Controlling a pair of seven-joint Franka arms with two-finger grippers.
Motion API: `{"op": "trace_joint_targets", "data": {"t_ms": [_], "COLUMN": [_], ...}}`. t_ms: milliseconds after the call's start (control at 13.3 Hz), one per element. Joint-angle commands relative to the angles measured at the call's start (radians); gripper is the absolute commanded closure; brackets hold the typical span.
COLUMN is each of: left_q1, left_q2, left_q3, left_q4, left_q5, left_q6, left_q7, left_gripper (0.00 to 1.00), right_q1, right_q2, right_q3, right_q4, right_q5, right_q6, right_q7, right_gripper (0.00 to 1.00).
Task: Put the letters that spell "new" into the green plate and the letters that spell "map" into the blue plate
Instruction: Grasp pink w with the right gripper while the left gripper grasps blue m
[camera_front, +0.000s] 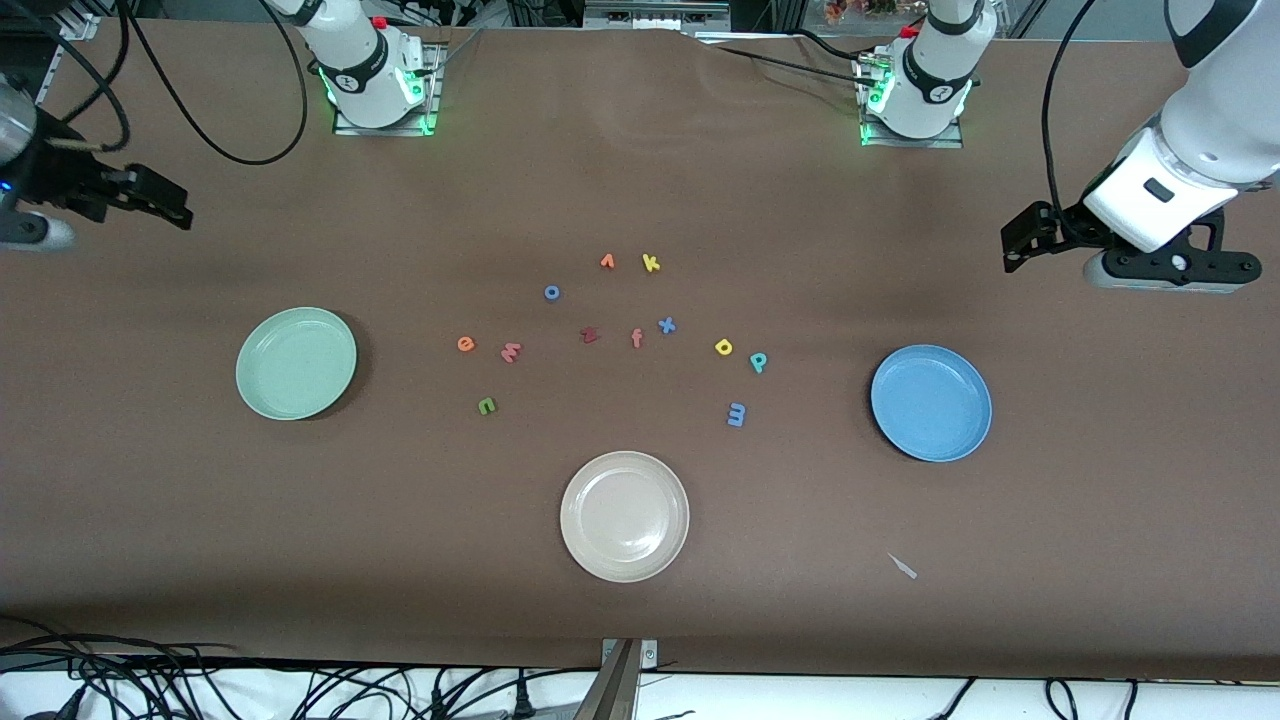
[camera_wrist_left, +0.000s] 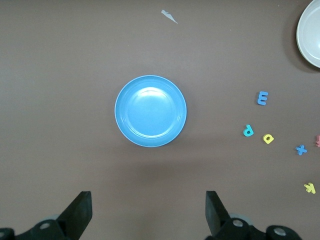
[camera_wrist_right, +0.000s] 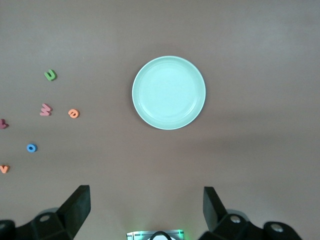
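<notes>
Both my claws spread, empty — left claw (camera_wrist_left: 148, 212) above blue plate (camera_wrist_left: 150, 111), right claw (camera_wrist_right: 146, 210) above green plate (camera_wrist_right: 169, 92); 12 letters unsorted.

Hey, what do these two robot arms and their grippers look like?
Both arms are white with rounded shells and black joint bands, on metal base plates glowing green. Loose black cables run alongside them. The left gripper and the right gripper are black, each with two flat, wedge-shaped black fingers.

White arms, black-banded joints, black grippers, seemingly green-lit bases
</notes>
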Motion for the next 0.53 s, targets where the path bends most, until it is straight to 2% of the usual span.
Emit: {"op": "trace_joint_targets", "data": {"t_ms": [0, 150, 301, 451], "left_q1": [-0.009, -0.02, -0.02, -0.021], "left_q2": [0.066, 0.105, 0.184, 0.291], "left_q3": [-0.013, -0.048, -0.143, -0.179], "left_q4": [0.006, 0.006, 0.012, 0.105], "left_q5": [-0.009, -0.011, -0.009, 0.037], "left_q6": [-0.04, -0.055, -0.046, -0.046], "left_q7": [0.002, 0.002, -0.004, -0.004], "left_gripper": [0.0, 0.0, 0.0, 0.0], "right_q1": [0.025, 0.059, 0.143, 0.217], "right_q2": [0.099, 0.128, 0.162, 0.187], "right_q3": [0.002, 0.007, 0.018, 0.022], "right_q4": [0.044, 0.041, 0.038, 0.027], "right_q5": [0.014, 0.017, 0.017, 0.022], "right_q6": [-0.015, -0.058, -0.012, 0.052], "right_q7": [-0.003, 0.01, 0.078, 0.219], "right_gripper": [0.0, 0.0, 0.0, 0.0]}}
